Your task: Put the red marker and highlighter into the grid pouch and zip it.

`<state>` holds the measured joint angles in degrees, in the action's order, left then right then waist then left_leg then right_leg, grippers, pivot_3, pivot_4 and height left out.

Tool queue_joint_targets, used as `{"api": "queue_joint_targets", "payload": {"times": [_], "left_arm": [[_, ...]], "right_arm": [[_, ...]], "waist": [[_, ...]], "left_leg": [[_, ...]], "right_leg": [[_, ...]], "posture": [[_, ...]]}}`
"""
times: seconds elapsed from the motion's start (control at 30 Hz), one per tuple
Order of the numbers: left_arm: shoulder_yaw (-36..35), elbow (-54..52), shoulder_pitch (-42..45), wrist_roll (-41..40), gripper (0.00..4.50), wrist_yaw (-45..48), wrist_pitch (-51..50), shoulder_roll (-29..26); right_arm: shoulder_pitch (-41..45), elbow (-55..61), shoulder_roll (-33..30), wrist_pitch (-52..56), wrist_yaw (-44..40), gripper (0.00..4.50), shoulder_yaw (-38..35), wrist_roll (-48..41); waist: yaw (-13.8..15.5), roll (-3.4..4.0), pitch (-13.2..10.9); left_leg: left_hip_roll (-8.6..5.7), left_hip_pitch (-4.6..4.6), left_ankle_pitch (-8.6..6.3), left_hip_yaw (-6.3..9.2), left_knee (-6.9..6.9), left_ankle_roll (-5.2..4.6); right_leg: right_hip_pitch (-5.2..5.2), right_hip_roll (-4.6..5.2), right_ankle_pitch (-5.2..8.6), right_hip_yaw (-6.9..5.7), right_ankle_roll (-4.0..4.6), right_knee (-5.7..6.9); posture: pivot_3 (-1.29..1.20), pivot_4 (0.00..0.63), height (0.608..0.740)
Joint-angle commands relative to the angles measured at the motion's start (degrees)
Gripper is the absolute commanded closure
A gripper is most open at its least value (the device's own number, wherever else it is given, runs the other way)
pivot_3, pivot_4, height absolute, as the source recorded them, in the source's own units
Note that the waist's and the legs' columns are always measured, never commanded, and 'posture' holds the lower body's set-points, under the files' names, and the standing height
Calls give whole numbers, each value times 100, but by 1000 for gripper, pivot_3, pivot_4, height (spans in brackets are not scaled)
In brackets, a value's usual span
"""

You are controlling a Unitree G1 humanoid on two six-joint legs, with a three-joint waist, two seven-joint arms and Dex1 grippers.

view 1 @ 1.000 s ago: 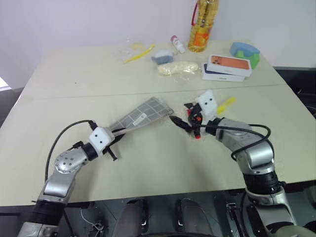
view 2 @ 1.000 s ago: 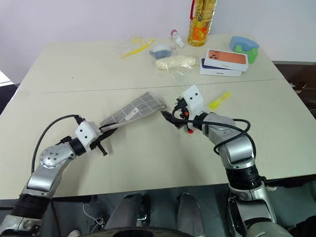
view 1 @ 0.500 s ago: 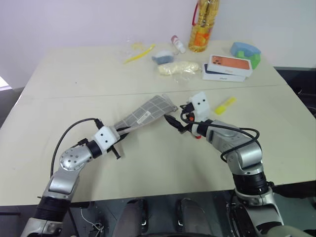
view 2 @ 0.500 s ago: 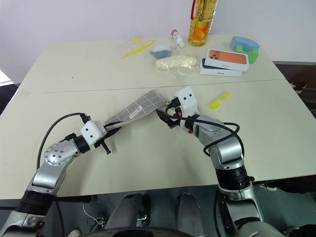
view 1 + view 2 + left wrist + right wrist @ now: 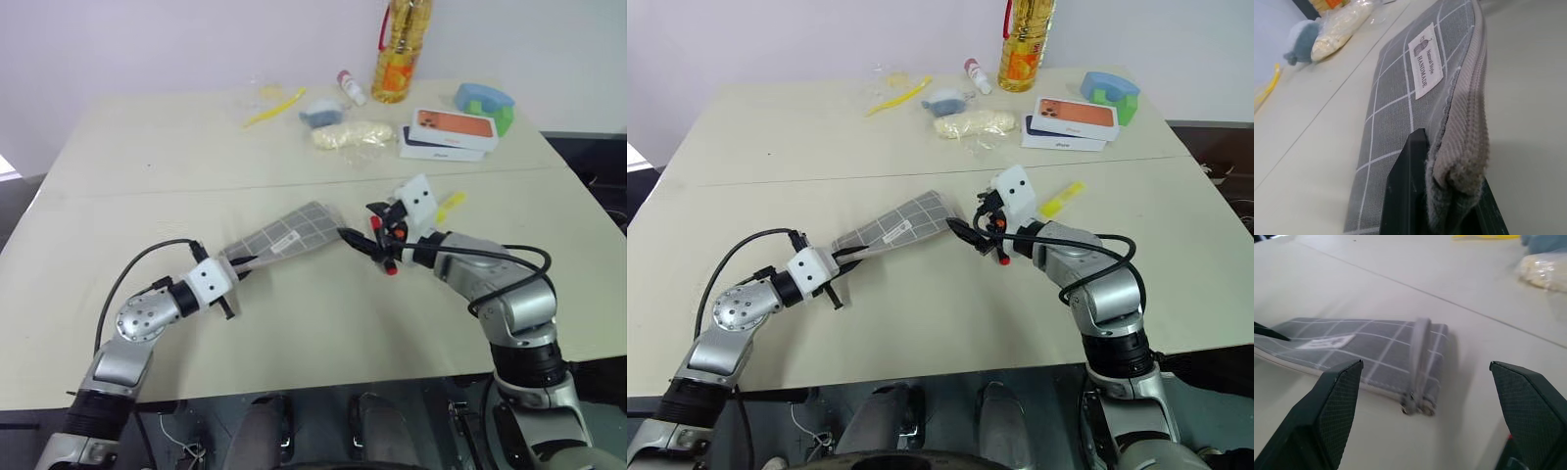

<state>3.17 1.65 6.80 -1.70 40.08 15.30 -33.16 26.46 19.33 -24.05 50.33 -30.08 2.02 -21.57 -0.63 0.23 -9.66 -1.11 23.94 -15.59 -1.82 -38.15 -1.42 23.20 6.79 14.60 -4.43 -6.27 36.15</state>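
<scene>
1. Left gripper (image 5: 1442, 196) was clamped tight on the near corner of the grid pouch (image 5: 286, 235), by the zipper edge. From the wrist cam you could read "HANDMADE" on the little white label, and the fingers themselves showed on either side of the zipper edge.
2. Right gripper (image 5: 1425, 406) sat spread wide with nothing between the fingers, just off the pouch's far end. The zipper pulls (image 5: 1415, 407) lay right in front of it, not touched.
3. Pouch was held up off the table (image 5: 147, 147) between the two arms. Couldn't tell whether the zipper was open or closed, or whether anything was inside.
4. Red marker (image 5: 384, 257) was hard to make out: just a red bit with a black section peeking out under the right wrist, mostly covered by the gripper housing and cable.
5. Highlighter (image 5: 451, 206) lay on the table just behind the right wrist, partly cut off by the white camera block.
6. Back of the table had an oil bottle (image 5: 402, 49), phone boxes (image 5: 451, 134) and a yellow stick (image 5: 274, 106), well apart from the pouch.
</scene>
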Motion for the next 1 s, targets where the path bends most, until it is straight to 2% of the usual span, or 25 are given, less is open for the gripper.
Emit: {"api": "queue_joint_targets", "payload": {"times": [0.03, 0.13, 0.23, 0.43, 0.47, 0.63, 0.8, 1.0], "left_arm": [[-19, -56, 34, 9, 4500, 8, 133, -17], [-15, -71, 28, 13, 4500, -2, 157, -11], [-22, -73, 27, 13, 4500, -21, 162, -7], [-59, -72, 30, -23, 4500, -67, 98, 15], [-73, -75, 26, -54, 4500, -84, 51, 37], [-115, -127, 44, -327, 4500, -92, -361, 213], [-61, -296, 201, -761, 4500, 21, -916, 486], [-11, -439, 496, -1058, 4500, 12, -1416, 853]], "right_arm": [[105, 135, 131, 195, 203, 203, 64, -39], [175, -58, 312, 284, 418, 203, 101, 30], [179, -200, 402, 361, 537, 1014, 144, 69], [186, -234, 455, 333, 580, 4154, 140, 32], [190, -207, 454, 315, 572, 4453, 133, 25], [222, -70, 382, -118, 506, 4453, 155, 143], [217, 127, 173, -949, 357, 4453, 511, 564], [321, 297, 441, -1167, 468, 4453, 754, 735]], "waist": [[0, 0, 0], [-1, 0, 0], [7, 0, 0], [0, 0, 0], [1, 0, 0], [3, 0, 0], [6, 0, 0], [2, -1, 1]], "left_leg": [[0, 0, 0, 0, 0, 0], [0, 0, 0, 0, 0, 0], [-1, 0, 0, 0, 0, 0], [-1, 0, 0, 0, 0, 0], [-1, 0, 0, 0, 0, 0], [-1, 0, 0, 0, 0, 0], [-3, 0, 0, 0, -1, 0], [-3, 0, 1, 0, -3, 1]], "right_leg": [[0, 0, 0, 0, 0, 0], [0, 2, 0, 0, 0, 0], [0, 2, 0, 0, 0, 0], [1, 1, 0, 0, 0, 0], [1, 1, 0, 0, 0, 0], [0, 1, 0, 0, 0, 1], [-1, 0, 0, 0, 0, 1], [-2, -1, 0, 0, -1, 1]], "posture": [[0, 150, 740], [0, 150, 740], [0, 150, 740], [0, 150, 740], [0, 150, 740], [0, 150, 740], [0, 150, 740], [0, 150, 740]]}}
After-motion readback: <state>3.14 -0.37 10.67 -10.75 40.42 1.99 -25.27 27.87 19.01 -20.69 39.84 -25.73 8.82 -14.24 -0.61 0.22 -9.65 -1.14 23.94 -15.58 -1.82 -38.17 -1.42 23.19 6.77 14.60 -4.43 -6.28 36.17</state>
